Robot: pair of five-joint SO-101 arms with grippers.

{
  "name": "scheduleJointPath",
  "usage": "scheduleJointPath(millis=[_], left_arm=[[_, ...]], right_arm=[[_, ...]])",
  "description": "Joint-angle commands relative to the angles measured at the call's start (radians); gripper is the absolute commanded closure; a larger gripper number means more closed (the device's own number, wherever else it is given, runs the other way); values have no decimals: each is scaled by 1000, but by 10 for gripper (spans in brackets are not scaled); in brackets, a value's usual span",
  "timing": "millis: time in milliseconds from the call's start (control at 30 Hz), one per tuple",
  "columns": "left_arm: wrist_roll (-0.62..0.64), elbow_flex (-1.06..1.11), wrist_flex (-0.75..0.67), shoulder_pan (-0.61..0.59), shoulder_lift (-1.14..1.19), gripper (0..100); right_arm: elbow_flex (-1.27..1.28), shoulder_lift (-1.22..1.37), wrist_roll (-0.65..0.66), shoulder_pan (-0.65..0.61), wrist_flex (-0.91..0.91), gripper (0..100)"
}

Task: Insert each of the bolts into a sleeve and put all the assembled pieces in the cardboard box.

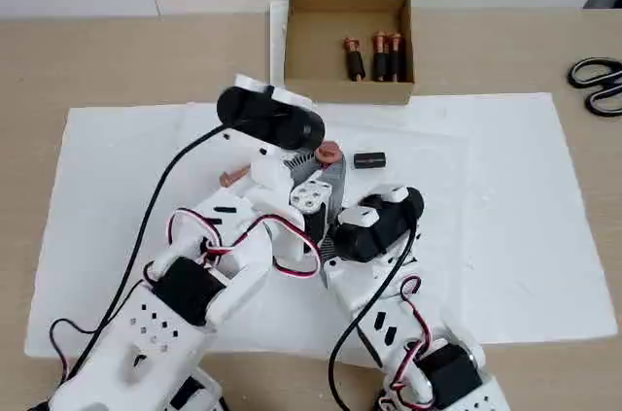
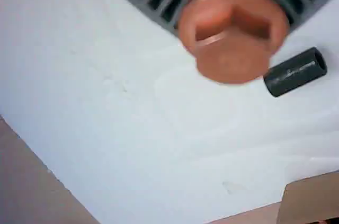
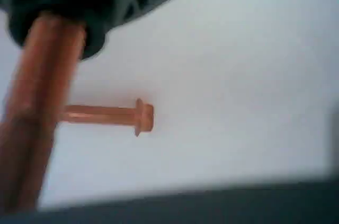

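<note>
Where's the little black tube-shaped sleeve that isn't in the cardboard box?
In the high view the black cylindrical sleeve lies on the white foam sheet, just right of the raised copper-coloured bolt and below the cardboard box.

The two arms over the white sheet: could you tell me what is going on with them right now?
The left hand is shut on a copper bolt and holds it over the white sheet, with the right arm close beside it. A black sleeve lies free on the sheet near the held bolt, and a second bolt lies loose on its other side. Three assembled pieces already lie in the cardboard box, so two bolts are outside it.
</note>
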Motion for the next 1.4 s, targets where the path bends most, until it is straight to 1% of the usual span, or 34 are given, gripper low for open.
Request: scheduleJointPath(millis=[0,167,367,767,967,1167,1300,1367], left_arm=[[6,-1,-25,2,-35,994],[8,4,-12,0,-35,994],[8,7,64,0,-37,994],[8,10,143,-2,-37,994],[8,12,207,-2,-31,994],[2,91,192,0,-31,994],[3,130,150,0,-37,991],[3,113,149,-2,-37,953]], right_arm=[[-8,-10,-11,-2,-22,995],[-8,-10,-9,-1,-22,995],[-8,-10,-8,-1,-22,995],[-8,-10,-6,-1,-22,995],[-8,-12,-6,-1,-22,995],[-6,-12,-6,-1,-22,995],[-6,-12,-6,-1,-22,995],[-6,-12,-6,-1,-22,995]])
